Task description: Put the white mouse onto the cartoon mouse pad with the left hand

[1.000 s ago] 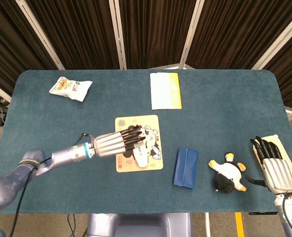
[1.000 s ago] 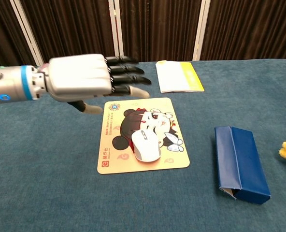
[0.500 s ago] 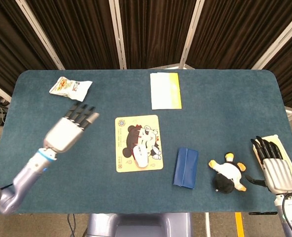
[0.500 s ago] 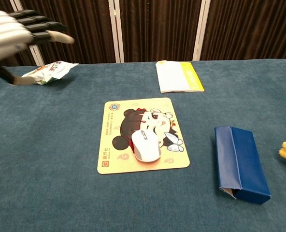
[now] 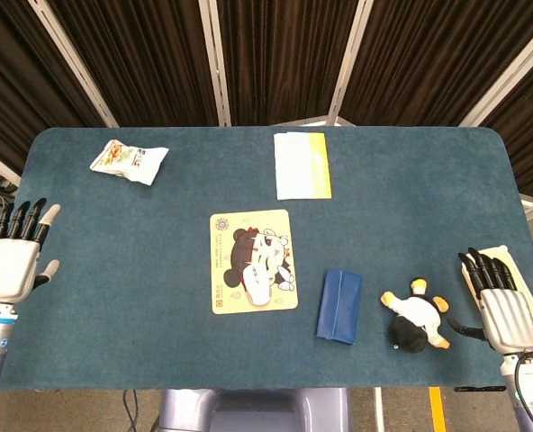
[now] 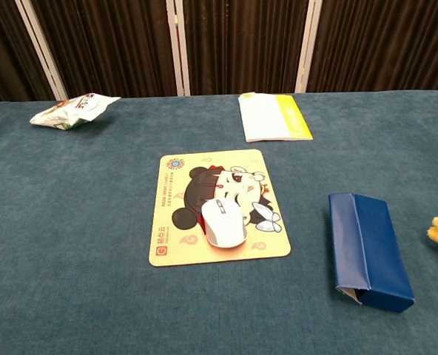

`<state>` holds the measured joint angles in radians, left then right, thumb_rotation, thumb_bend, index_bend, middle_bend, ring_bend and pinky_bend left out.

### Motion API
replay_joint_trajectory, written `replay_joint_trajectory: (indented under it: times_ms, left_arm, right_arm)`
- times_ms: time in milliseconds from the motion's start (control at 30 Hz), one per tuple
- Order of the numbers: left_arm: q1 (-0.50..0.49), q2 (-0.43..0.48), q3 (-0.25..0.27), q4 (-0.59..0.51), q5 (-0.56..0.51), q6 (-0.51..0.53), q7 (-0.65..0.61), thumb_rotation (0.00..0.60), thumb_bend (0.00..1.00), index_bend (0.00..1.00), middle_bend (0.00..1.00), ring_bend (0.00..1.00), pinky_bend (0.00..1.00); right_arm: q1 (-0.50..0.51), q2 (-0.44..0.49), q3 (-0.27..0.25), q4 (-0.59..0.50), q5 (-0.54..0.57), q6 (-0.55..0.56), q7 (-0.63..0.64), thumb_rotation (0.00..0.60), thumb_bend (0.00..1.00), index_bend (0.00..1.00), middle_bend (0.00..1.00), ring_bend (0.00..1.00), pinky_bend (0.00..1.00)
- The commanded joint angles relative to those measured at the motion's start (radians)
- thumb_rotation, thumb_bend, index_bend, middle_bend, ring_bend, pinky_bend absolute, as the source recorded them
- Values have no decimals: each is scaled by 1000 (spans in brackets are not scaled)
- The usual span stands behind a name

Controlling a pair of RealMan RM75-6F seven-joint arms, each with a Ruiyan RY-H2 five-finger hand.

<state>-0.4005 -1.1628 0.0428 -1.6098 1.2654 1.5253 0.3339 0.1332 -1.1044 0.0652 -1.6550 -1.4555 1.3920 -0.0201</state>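
Observation:
The white mouse (image 5: 257,283) (image 6: 223,221) lies on the cartoon mouse pad (image 5: 252,260) (image 6: 214,203), toward its near edge, with nothing touching it. My left hand (image 5: 13,259) hangs off the table's left edge in the head view, fingers straight and apart, holding nothing. It does not show in the chest view. My right hand (image 5: 501,304) stays at the table's right edge, fingers extended and empty, beside the plush toy.
A blue box (image 5: 338,306) (image 6: 368,249) lies right of the pad. A black-and-white plush toy (image 5: 415,321) sits further right. A snack bag (image 5: 129,161) (image 6: 72,109) is at the far left, a white-and-yellow booklet (image 5: 302,165) (image 6: 274,116) at the far middle.
My left hand has pulled away from above the mouse pad, swinging left and back to the table's left edge. The mouse stays on the pad. The right hand has not moved.

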Motion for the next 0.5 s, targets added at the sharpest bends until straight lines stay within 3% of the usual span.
replay_joint_trajectory:
  times_ms: [33, 167, 500]
  left_arm:
    - [66, 7, 11, -13, 15, 26, -91, 600, 270, 48, 0, 0, 0]
    - [93, 8, 31, 0, 58, 31, -50, 600, 266, 1, 0, 0, 0]
    - [136, 16, 5, -17, 76, 17, -57, 600, 220, 0, 0, 0, 0]
  right_arm:
    - [0, 0, 0, 0, 0, -1, 1, 600, 110, 0, 0, 0, 0]
    - [2, 1, 0, -1, 0, -3, 0, 600, 110, 0, 0, 0, 0]
    - [3, -1, 2, -5, 3, -5, -9, 600, 110, 0, 0, 0, 0]
